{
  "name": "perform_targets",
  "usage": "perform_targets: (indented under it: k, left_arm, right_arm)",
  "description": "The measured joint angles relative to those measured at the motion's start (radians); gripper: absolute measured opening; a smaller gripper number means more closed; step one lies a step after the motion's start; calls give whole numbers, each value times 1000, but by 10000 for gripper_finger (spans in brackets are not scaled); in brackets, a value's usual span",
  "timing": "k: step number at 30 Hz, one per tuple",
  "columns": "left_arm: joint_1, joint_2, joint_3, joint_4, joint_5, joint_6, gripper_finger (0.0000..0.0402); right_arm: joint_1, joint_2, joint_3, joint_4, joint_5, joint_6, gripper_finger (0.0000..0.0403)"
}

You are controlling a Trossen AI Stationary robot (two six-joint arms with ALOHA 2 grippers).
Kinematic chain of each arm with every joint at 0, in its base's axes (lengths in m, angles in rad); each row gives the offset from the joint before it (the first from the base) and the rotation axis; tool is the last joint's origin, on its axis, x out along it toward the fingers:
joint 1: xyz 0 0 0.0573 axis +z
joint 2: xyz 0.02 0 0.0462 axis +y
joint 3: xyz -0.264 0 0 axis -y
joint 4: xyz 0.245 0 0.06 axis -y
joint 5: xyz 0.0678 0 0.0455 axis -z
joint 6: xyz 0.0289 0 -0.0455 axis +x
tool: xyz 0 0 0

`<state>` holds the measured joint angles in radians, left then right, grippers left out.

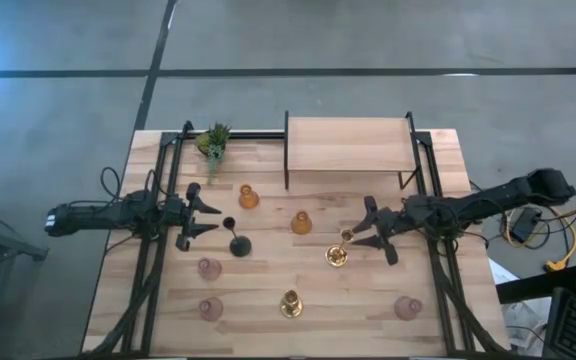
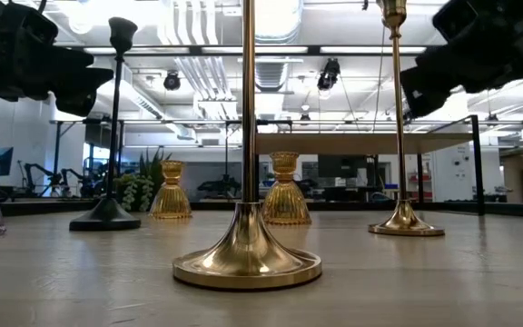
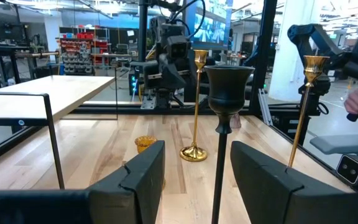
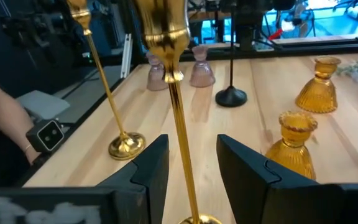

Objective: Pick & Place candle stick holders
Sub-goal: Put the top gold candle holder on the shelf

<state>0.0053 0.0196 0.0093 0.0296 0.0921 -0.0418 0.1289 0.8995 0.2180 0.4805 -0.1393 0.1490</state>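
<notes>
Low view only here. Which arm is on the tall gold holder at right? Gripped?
Observer: The right arm. Its claw is just short of the stem of the tall thin gold candle stick holder. The fingers are open.
Operator: Left arm?
Observer: The left claw is open too. The stem of the black stemmed candle holder stands just beyond its fingertips, not clamped.
Operator: I see one pink. More?
Observer: There are three pink glass holders, two on the left arm's side and one on the right's.
</notes>
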Motion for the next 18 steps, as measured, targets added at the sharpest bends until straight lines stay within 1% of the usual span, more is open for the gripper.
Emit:
perform_targets:
  k: [5,9,14,18]
  left_arm:
    - [0,0,0,0,0,0,188]
    - [0,0,0,0,0,0,188]
    - [0,0,0,0,0,0,188]
    - [0,0,0,0,0,0,188]
  right_arm:
    - [0,105,66,-5,-3,5,132]
    - [0,169,109,-5,-47,6,126]
    - [0,215,157,-25,-72,9,103]
    - [0,211,195,-113,-72,8,75]
